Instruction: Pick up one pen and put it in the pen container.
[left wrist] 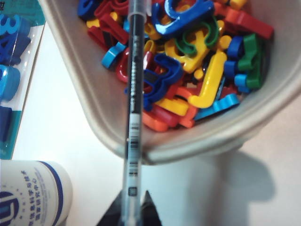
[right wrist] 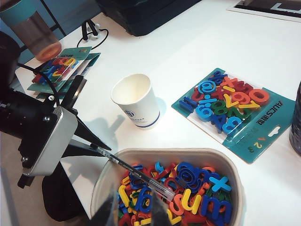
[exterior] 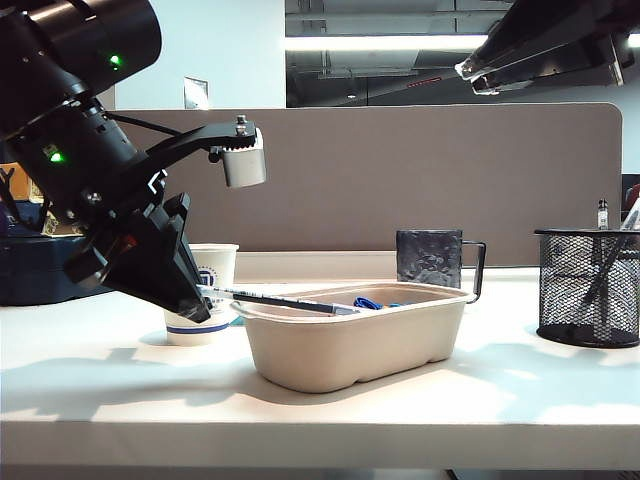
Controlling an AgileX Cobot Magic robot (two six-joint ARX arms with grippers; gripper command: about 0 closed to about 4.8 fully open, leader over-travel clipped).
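A beige moulded-pulp tray (exterior: 350, 350) at the front of the white table (exterior: 120, 400) brims with coloured plastic letters (left wrist: 197, 61) in red, blue, yellow and green, too many to count. One thin black-barrelled pen (exterior: 285, 299) slants over the tray's rim above the letters, its end clamped in the left gripper (exterior: 203, 296), whose black fingers (left wrist: 110, 217) press together on it just outside the tray. Beside the tray stands one empty white paper cup (right wrist: 136, 100) with a blue logo. Farther back sit one grey mottled mug (exterior: 430, 258) and, at the far right, one black wire-mesh pen container (exterior: 587, 288) holding dark sticks. The right gripper (exterior: 478, 78) hangs high overhead; its jaws are slightly apart.
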